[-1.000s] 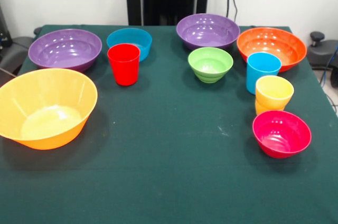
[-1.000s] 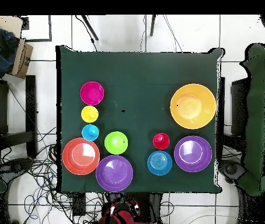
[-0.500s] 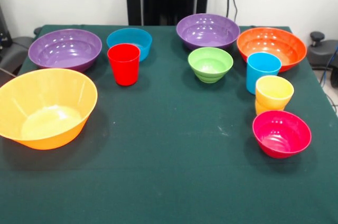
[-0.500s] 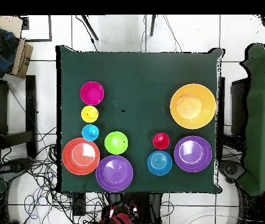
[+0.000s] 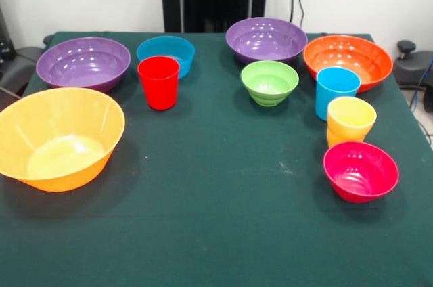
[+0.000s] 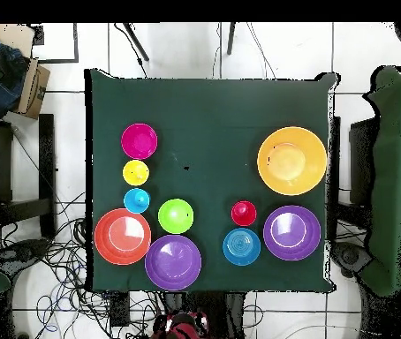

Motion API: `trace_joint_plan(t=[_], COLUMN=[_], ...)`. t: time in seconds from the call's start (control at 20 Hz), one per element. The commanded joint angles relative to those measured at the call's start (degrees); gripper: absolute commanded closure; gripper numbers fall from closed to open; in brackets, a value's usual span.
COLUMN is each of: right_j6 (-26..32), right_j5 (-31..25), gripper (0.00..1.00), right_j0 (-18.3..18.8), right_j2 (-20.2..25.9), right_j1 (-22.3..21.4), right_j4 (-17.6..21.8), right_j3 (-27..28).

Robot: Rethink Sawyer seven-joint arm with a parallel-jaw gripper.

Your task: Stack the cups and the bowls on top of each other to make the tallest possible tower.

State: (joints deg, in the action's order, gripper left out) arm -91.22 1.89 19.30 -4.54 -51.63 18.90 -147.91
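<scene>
We see no gripper in either view; only a bit of the red and black arm (image 6: 183, 325) shows at the bottom edge of the overhead view, off the table, so we cannot tell how the tool stands.

Everything sits separately on the green tablecloth (image 5: 216, 185), open side up, nothing stacked. In the front view, one glossy purple bowl (image 5: 266, 38) is at the far edge, with the orange bowl (image 5: 348, 61) just to its right and the smaller green bowl (image 5: 269, 82) just in front. The light blue cup (image 5: 336, 91), the yellow cup (image 5: 350, 121) and the magenta-pink bowl (image 5: 360, 170) form a close row running toward the camera on the right.

On the left, the second purple bowl (image 5: 83, 63) sits beside the small blue bowl (image 5: 166, 53), the red cup (image 5: 158, 82) upright just in front of that one. The biggest, yellow-orange bowl (image 5: 59, 137) sits nearest us at the left edge.
</scene>
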Motion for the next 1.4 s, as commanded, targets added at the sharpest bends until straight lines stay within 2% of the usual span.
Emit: trace_joint_plan(t=[0.05,0.15,0.3,0.4,0.8,1.4], right_j6=[-7.10,-7.34,-8.47,-8.61,-7.19,-8.18], right_j5=[4.06,5.54,10.78,11.92,11.02,13.71], gripper=[0.00,0.00,0.00,0.00,0.00,0.00], right_j0=[-1.08,-1.98,-1.51,-1.16,-0.87,-2.38], right_j2=[1.46,1.17,1.83,2.21,1.32,-0.09], right_j1=[4.77,6.94,12.97,14.63,13.42,16.65], right_j4=[2.08,1.71,1.79,1.79,2.24,1.78], right_j3=[7.96,9.15,11.18,11.96,11.61,12.07])
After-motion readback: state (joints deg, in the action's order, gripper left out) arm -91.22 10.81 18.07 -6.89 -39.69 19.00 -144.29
